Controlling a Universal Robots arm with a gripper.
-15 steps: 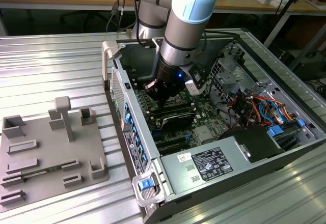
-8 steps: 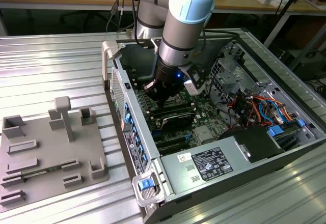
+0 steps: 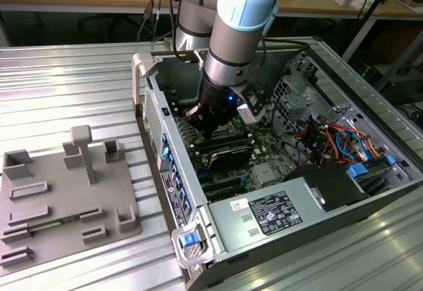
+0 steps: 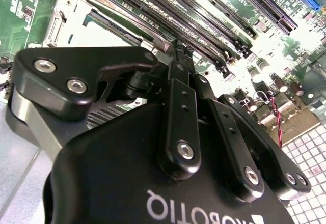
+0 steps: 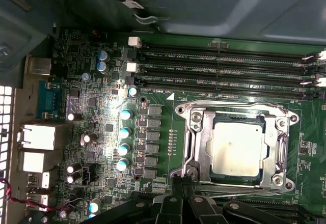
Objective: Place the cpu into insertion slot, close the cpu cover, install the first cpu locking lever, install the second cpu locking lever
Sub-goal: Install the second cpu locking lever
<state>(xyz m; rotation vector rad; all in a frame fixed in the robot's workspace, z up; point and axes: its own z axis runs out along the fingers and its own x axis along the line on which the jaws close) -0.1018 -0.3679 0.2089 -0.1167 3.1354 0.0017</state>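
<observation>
- Claw is down inside the open computer case, fingertips pressed together on a thin metal rod, by my reading a cpu locking lever, at the socket's corner
- Cpu sits flat in the insertion slot, with the cpu cover lowered around it as a shiny frame
- From the fingertips, the chip lies just beside and off to one side, toward the socket's middle
- Lever's long axis cannot be told; the rod runs out of sight beneath the fingers
- Long memory slots run parallel beyond the socket's far edge
</observation>
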